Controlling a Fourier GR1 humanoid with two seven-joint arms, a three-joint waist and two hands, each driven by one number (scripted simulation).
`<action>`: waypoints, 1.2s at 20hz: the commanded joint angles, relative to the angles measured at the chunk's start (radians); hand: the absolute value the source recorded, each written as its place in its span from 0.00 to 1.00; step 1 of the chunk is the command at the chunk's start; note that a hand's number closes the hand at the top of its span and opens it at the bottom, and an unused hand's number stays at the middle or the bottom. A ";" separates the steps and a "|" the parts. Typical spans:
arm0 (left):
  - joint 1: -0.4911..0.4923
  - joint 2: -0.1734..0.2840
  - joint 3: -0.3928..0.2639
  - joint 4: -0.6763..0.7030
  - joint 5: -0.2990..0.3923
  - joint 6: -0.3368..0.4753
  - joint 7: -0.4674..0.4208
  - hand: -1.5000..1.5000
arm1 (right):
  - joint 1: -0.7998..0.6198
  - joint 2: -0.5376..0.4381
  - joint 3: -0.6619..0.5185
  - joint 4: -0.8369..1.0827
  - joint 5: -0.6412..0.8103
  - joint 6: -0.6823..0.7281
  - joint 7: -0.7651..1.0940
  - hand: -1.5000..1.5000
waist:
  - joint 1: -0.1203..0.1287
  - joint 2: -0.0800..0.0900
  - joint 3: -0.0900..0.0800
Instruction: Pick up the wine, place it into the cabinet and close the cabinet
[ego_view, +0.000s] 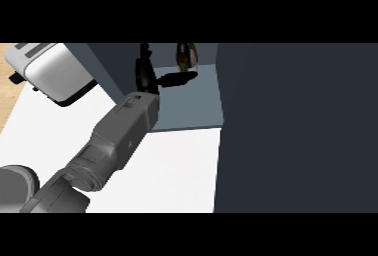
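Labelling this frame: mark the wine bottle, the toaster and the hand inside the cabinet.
wine bottle (186, 55), head view, on its body.
toaster (53, 70), head view, on its silver side.
left hand (148, 75), head view, on its palm.

Glossy metal toaster (48, 70) on matt white counter (177, 170).

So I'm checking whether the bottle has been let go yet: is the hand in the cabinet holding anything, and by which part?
Nothing is held. The left hand is open, fingers straight, thumb pointing toward the wine bottle, which stands apart inside the cabinet.
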 joint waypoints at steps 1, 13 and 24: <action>-0.010 0.027 0.013 0.009 -0.007 -0.007 -0.017 0.00 | 0.025 -0.012 -0.010 -0.173 -0.115 -0.014 0.093 0.00 | 0.014 -0.001 -0.002; 0.069 0.025 0.041 -0.108 -0.017 -0.244 -0.149 0.00 | 0.058 -0.029 -0.068 -0.178 -0.146 0.008 0.058 0.00 | 0.051 -0.016 -0.001; 0.158 -0.001 0.032 -0.351 -0.041 -0.233 -0.121 0.00 | 0.138 0.007 0.031 -0.201 -0.058 -0.014 0.034 0.00 | 0.074 -0.028 0.000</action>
